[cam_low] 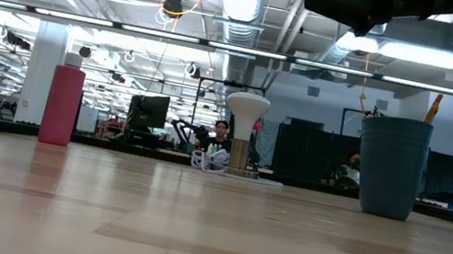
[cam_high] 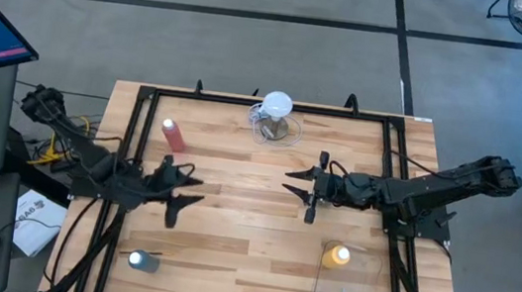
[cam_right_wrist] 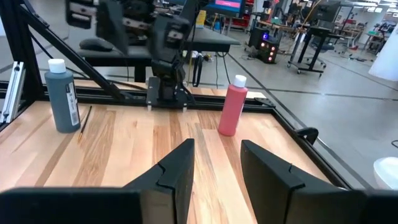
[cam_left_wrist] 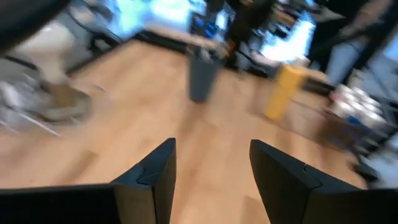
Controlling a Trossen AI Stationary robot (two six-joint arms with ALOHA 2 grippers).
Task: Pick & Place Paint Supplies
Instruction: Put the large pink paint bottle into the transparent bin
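Both pincers released, empty, hovering mid-tabletop (cam_high: pixel 228 252): left pincer (cam_high: pixel 184 188), right pincer (cam_high: pixel 304 187). Pink bottle (cam_high: pixel 173 135) stands upright at the far left. You're likely handling light, smooth, tippy plastic; take it mid-body, squeeze gently.

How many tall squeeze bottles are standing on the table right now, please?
3: a pink-red bottle near the far left corner, a blue bottle near the left front edge, and a yellow bottle at front right.
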